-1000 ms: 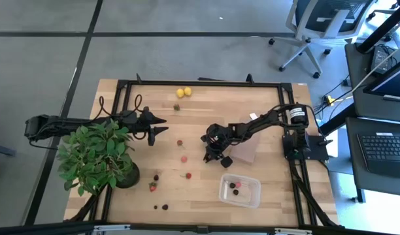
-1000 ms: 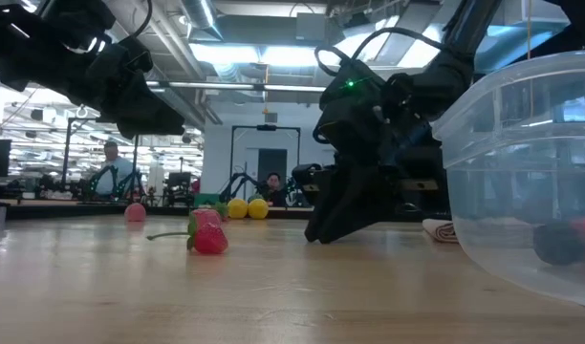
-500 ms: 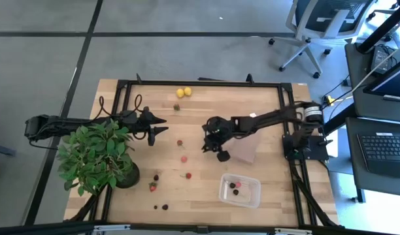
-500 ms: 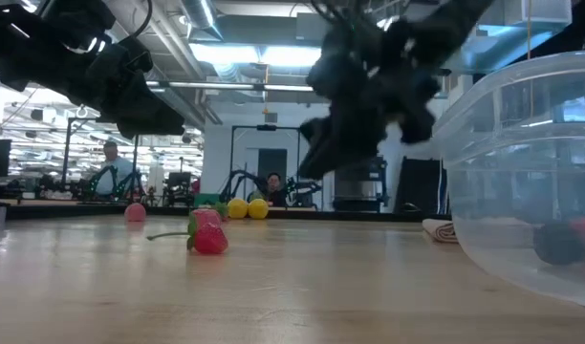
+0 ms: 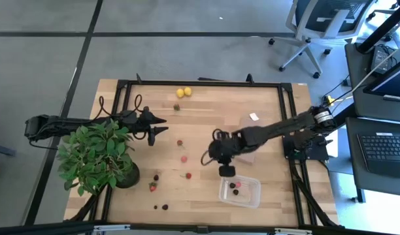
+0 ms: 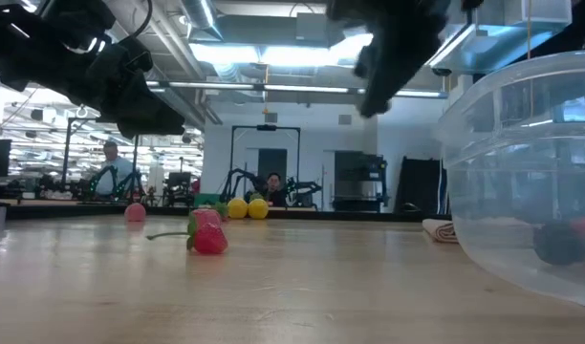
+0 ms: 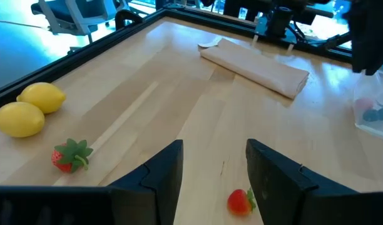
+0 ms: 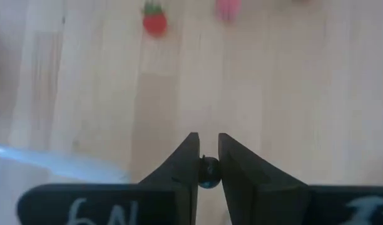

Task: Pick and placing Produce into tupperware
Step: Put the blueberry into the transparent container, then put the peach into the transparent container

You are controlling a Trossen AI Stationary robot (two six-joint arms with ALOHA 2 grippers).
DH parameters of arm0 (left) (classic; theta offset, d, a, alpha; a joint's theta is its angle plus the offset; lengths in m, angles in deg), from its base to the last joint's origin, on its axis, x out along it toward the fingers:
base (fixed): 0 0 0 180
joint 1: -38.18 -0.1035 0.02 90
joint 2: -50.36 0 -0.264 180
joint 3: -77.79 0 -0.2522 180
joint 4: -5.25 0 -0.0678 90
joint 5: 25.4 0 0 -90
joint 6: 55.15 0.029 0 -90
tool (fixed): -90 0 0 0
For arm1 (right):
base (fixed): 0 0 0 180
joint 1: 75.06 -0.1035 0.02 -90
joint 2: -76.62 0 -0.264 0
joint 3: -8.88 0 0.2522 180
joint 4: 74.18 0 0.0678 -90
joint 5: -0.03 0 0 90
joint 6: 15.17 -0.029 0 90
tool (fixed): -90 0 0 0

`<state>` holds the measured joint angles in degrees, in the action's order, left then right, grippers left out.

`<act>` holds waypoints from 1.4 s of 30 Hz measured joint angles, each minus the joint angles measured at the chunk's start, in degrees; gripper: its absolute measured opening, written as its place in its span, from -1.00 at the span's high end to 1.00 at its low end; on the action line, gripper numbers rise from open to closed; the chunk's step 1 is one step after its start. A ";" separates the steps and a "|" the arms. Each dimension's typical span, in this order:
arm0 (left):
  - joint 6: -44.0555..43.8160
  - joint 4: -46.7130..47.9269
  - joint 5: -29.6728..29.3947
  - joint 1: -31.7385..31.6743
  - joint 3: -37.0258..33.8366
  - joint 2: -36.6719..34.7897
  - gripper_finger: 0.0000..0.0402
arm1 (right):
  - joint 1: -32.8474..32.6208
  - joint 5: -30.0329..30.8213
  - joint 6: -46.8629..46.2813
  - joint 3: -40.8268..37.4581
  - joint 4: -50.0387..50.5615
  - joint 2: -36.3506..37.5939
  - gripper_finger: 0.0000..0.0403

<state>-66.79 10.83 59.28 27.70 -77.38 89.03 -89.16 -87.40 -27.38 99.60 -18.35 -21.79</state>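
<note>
The right hand (image 5: 225, 170) hangs above the desk (image 5: 206, 104), just at the far-left rim of the tupperware (image 5: 239, 190), pinching a dark blackberry (image 8: 208, 170). Three pieces already lie in the tupperware. The left hand (image 7: 210, 181), fingers spread, waits near the potted plant (image 5: 95, 156). Strawberries (image 5: 187, 175) and lemons (image 5: 183, 92) remain scattered.

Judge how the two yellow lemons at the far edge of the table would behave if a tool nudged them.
The lemons look rounded and smooth, so they would probably roll rather than slide. They sit side by side, so pushing one would likely shift the other. Lying near the table frame, they may be stopped by it. The open left tool looks narrow for their width.
</note>
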 joint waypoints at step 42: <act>-0.44 -0.01 0.04 0.04 0.00 0.00 0.18 | -19.47 -8.06 -36.97 0.49 5.09 -10.69 -0.01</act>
<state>-67.22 10.83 59.32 27.75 -77.38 89.03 -108.63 -95.47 -64.35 100.09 -13.26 -32.48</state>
